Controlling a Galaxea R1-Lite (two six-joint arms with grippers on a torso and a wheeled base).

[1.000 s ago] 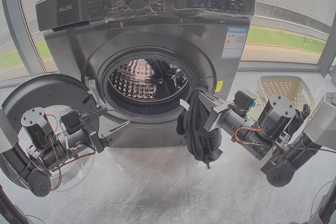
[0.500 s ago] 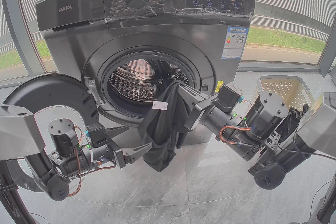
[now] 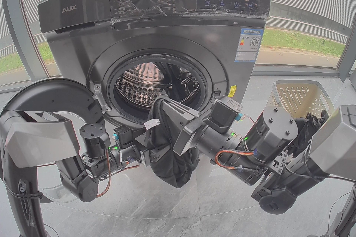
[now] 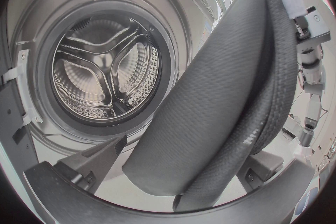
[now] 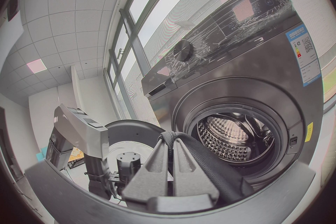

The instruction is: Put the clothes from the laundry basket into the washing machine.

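Note:
My right gripper (image 3: 164, 103) is shut on a black garment (image 3: 171, 165) with a white tag, which hangs in front of the lower rim of the washing machine (image 3: 155, 41) opening. In the right wrist view the fabric (image 5: 210, 168) drapes over the closed fingers (image 5: 185, 172). My left gripper (image 3: 150, 143) is open, one finger on each side of the hanging garment (image 4: 210, 95). The drum (image 4: 105, 70) looks bare inside. The cream laundry basket (image 3: 301, 95) stands on the floor at the right, with dark clothes (image 3: 310, 126) at its near edge.
The round washer door (image 3: 48, 100) is swung open to the left, behind my left arm. Grey tiled floor (image 3: 167, 208) lies free in front of the machine. Windows run behind the washer.
My right gripper carried the black garment left, from beside the opening to in front of its lower rim. My left arm moved right until its open fingers straddled the hanging cloth.

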